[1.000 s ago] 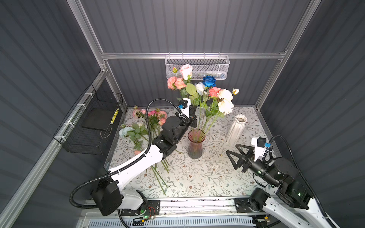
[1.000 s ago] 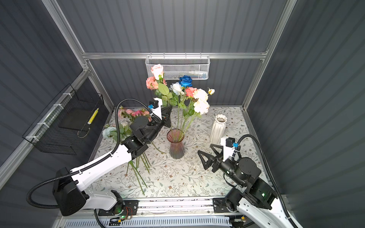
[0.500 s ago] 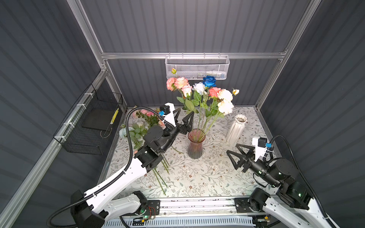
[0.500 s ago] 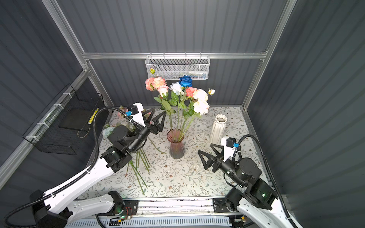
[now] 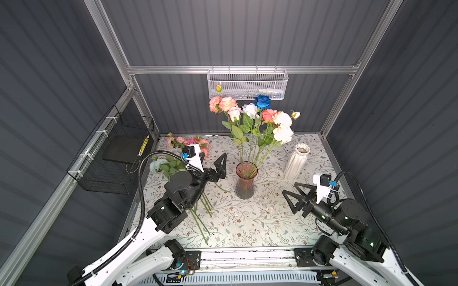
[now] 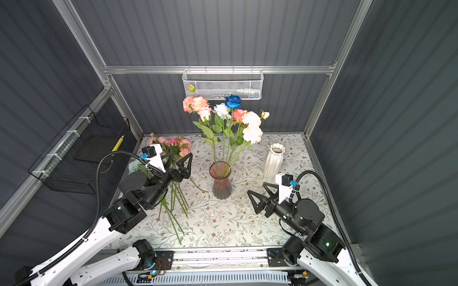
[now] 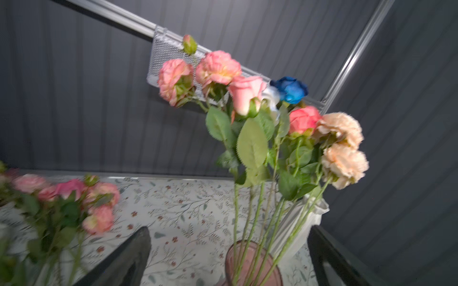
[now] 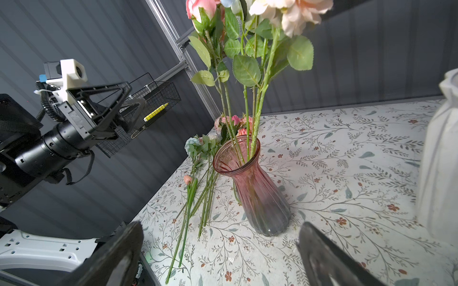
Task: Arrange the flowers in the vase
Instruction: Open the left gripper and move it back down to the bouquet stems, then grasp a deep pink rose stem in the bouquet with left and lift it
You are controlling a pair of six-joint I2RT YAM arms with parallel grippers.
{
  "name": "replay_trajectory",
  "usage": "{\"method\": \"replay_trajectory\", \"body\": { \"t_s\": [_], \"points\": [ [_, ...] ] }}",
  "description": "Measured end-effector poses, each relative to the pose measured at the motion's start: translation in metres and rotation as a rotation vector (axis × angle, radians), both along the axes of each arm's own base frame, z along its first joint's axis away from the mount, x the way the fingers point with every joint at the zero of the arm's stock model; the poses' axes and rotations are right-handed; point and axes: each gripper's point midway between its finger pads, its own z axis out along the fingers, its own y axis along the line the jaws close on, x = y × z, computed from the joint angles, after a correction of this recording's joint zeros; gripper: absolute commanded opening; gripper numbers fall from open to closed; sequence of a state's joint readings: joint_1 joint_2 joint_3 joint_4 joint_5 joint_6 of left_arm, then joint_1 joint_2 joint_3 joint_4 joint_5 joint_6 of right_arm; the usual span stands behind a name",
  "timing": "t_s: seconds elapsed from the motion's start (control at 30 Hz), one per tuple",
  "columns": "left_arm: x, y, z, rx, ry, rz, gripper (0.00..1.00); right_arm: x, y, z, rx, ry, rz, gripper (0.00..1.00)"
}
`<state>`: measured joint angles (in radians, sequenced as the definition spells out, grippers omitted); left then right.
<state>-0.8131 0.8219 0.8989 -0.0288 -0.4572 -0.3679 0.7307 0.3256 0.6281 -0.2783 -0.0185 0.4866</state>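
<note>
The walls are dark grey with long ridges. Shiny silver bars run along their edges. A white mesh basket hangs on the back bar. A black wire basket hangs on the side wall. The table has a leafy pattern.

Robot lab test cell, not a home or shop. Grey ribbed wall panels on 3 sides, set in an aluminium frame. Left arm & right arm are mounted by a rail at the front edge. White mesh basket hangs on the back wall, black wire basket on the side wall. Only homely bits: floral-print table cover, flowers in a vase.
</note>
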Motion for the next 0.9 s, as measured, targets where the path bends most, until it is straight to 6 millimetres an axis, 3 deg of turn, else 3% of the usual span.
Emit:
{"method": "replay_trajectory", "body": {
  "t_s": [0.17,0.37,0.57,0.7,0.9],
  "points": [
    [0.011,0.03,-0.06,0.13,0.18,0.138,0.82,0.0,0.0,-0.003,-0.001,0.006,0.0,0.99],
    [0.041,0.098,-0.162,0.166,0.507,0.325,0.64,0.001,0.001,-0.006,-0.004,0.01,0.0,0.99],
    [0.057,0.112,-0.26,0.231,0.837,0.355,0.49,-0.002,-0.001,-0.003,0.005,-0.001,0.0,0.99],
    [0.065,0.129,-0.29,0.263,0.937,0.417,0.45,-0.004,-0.004,0.0,0.016,-0.014,0.0,0.99],
    [0.105,0.142,-0.298,0.339,0.965,0.494,0.39,-0.005,-0.004,0.002,0.018,-0.019,0.0,0.99]
  ]
}}
